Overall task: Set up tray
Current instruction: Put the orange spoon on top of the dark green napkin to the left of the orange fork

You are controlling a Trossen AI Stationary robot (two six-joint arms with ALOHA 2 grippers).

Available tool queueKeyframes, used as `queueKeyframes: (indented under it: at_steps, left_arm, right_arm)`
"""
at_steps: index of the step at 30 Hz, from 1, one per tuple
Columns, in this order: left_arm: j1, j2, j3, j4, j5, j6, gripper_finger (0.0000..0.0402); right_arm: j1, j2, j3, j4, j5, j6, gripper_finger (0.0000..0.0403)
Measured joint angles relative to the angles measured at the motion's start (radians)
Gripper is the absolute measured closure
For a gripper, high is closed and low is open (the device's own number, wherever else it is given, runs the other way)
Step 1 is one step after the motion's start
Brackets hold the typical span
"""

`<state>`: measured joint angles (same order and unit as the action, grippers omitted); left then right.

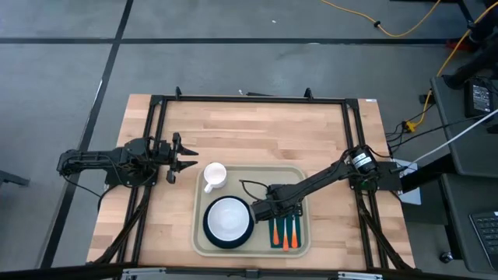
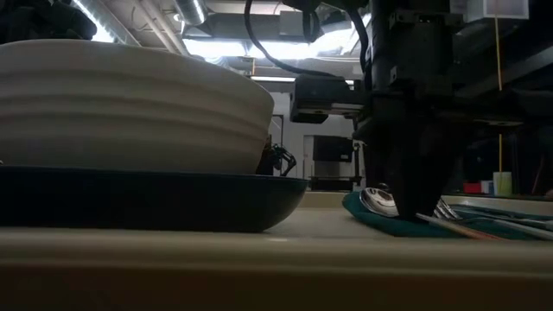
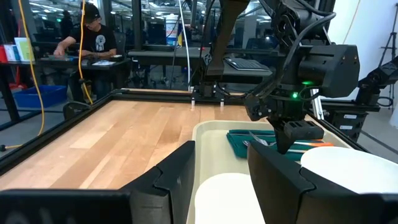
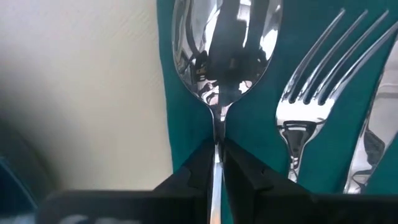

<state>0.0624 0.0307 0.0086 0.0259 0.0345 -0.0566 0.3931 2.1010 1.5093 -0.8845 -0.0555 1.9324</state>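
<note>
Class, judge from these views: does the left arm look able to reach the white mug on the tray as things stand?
Probably yes. The left gripper hangs open beside the tray, and the mug stands at the near corner with nothing between. The right gripper is busy farther off at the spoon.

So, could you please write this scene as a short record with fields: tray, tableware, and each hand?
tray: beige tray on the wooden table
plate: dark plate with a white bowl, in the tray
cup: white cup, in the tray's corner
napkin: green napkin under a spoon and a fork
right hand: closed on the spoon handle
left hand: open, beside the tray, over the table
</note>
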Motion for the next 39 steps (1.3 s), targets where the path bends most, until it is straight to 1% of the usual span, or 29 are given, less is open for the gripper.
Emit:
queueKeyframes:
  at_steps: [7,12,39]
  left_arm:
    - [0.000,0.000,0.000,0.000,0.000,0.000,0.0258]
    - [0.000,0.000,0.000,0.000,0.000,0.000,0.0258]
    - [0.000,0.000,0.000,0.000,0.000,0.000,0.0258]
  right_arm:
    - [0.000,0.000,0.000,0.003,-0.002,0.000,0.0363]
    - [0.000,0.000,0.000,0.010,-0.033,0.000,0.0362]
    - [0.000,0.000,0.000,0.021,-0.016,-0.004,0.0361]
